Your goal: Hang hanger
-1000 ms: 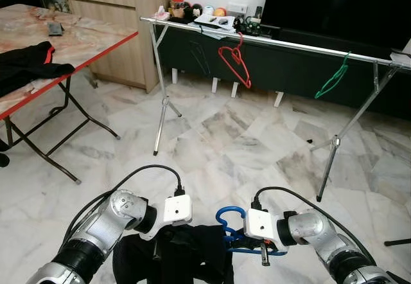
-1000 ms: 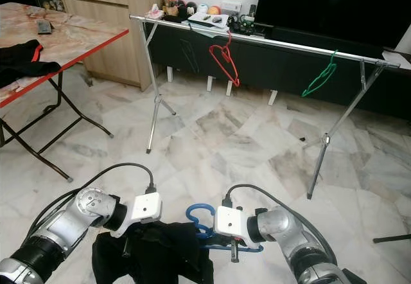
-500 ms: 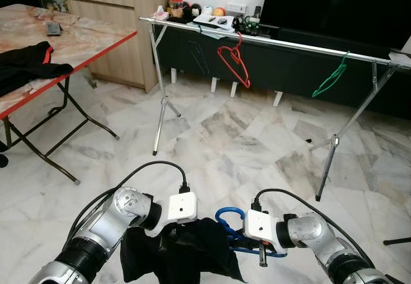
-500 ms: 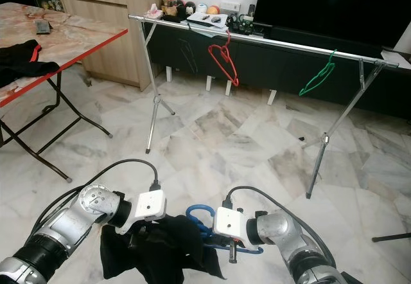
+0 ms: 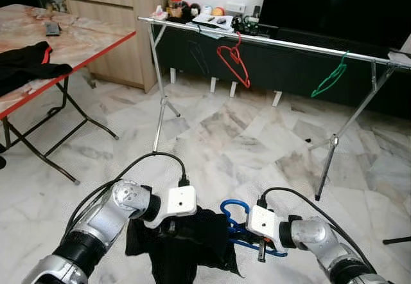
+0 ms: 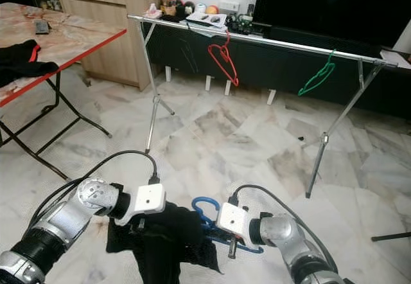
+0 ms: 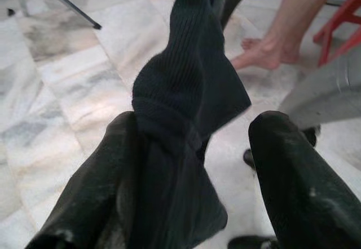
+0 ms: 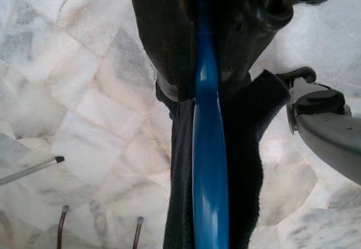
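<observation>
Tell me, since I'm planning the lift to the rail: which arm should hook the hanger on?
Right, probably. Its gripper is shut on the blue hanger; the left gripper only has the black garment.
</observation>
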Robot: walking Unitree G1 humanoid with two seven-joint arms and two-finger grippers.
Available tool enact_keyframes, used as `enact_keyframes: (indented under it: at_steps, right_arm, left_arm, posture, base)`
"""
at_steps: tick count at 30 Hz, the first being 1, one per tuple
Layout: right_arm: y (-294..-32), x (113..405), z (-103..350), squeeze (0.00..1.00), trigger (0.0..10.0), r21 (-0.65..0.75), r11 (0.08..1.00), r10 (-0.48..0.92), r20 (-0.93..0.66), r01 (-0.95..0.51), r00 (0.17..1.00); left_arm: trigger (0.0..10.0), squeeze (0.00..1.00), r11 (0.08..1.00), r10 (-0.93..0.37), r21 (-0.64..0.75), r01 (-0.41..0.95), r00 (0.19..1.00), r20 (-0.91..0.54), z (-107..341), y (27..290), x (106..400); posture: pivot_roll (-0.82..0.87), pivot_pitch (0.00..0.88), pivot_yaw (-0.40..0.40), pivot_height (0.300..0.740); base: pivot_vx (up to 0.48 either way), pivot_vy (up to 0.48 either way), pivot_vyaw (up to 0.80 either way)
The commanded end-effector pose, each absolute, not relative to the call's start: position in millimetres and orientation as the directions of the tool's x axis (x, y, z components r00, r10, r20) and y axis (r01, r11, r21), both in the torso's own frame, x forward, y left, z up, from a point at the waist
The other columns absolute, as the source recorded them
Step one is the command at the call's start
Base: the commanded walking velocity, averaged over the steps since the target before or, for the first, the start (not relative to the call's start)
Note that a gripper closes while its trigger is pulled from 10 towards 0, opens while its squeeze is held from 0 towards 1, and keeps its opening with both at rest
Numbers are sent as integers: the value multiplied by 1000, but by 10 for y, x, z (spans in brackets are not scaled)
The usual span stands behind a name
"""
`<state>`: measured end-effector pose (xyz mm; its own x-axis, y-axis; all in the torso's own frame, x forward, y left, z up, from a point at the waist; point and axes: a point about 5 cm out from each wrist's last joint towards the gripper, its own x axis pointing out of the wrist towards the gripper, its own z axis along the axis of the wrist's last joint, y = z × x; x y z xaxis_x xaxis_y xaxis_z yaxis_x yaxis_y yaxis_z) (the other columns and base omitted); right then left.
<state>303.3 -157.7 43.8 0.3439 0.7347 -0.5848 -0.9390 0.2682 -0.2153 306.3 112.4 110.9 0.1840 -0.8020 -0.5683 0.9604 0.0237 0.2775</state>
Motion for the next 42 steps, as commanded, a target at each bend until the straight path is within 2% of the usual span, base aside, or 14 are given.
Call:
enact_keyframes:
  at_steps: [1, 6, 7, 8, 9, 10, 11, 16, 18, 28, 34, 42]
  right_arm:
    - [-1620, 3091, 516, 0, 0, -235, 328, 741, -537, -915, 404]
    - [-1624, 3122, 557, 0, 0, -240, 334, 743, -528, -911, 412]
    - [-1613, 3127, 564, 0, 0, -239, 332, 746, -525, -912, 409]
    - [-1605, 3130, 568, 0, 0, -238, 331, 749, -523, -913, 407]
    - [-1596, 3131, 571, 0, 0, -236, 326, 751, -523, -915, 403]
    - [-1582, 3130, 572, 0, 0, -234, 319, 755, -523, -919, 395]
    - [-1571, 3129, 573, 0, 0, -230, 313, 759, -522, -921, 388]
    - [-1552, 3129, 575, 0, 0, -224, 302, 764, -524, -927, 375]
    - [-1546, 3128, 575, 0, 0, -220, 300, 766, -524, -928, 372]
    - [-1538, 3136, 591, 0, 0, -213, 293, 772, -522, -932, 362]
    - [-1544, 3113, 564, 0, 0, -199, 291, 774, -527, -936, 352]
    - [-1551, 3092, 535, 0, 0, -186, 297, 772, -530, -937, 350]
  left_arm:
    - [10000, 0, 41, -819, 270, 962, 187, -542, 1095, 1095, 3052]
    - [10000, 0, 90, -838, 257, 962, 212, -502, 1069, 1054, 3050]
    - [5020, 0, 113, -849, 244, 963, 221, -480, 1062, 1037, 3053]
    - [5020, 0, 127, -856, 234, 964, 226, -466, 1057, 1026, 3055]
    - [3686, 0, 136, -858, 229, 964, 231, -458, 1051, 1019, 3057]
    - [824, 0, 144, -862, 225, 964, 234, -450, 1042, 1009, 3055]
    - [118, 0, 152, -864, 222, 963, 238, -443, 1036, 1003, 3055]
    - [471, 0, 197, -881, 184, 963, 256, -398, 1010, 980, 3043]
    - [0, 0, 206, -883, 174, 963, 260, -390, 988, 979, 3030]
    - [0, 0, 258, -895, 147, 955, 294, -337, 985, 982, 3034]
    - [0, 0, 308, -918, 77, 948, 317, -240, 1041, 971, 3037]
    - [0, 0, 320, -925, 40, 947, 321, -201, 1053, 976, 3025]
  posture:
    - [82, 44, -77, 740]
    - [86, 41, -80, 740]
    - [86, 41, -80, 740]
    - [86, 41, -80, 740]
    - [86, 43, -82, 740]
    - [87, 45, -85, 740]
    - [88, 46, -86, 740]
    - [90, 48, -89, 740]
    - [90, 48, -89, 740]
    - [84, 64, -94, 740]
    - [85, 68, -95, 740]
    - [84, 71, -95, 740]
  base:
    - [0, 0, 0]
    - [0, 0, 0]
    - [0, 0, 0]
    - [0, 0, 0]
    - [0, 0, 0]
    - [0, 0, 0]
    - [0, 0, 0]
    - [0, 0, 0]
    - [0, 0, 0]
    - [0, 0, 0]
    - [0, 0, 0]
    - [0, 0, 0]
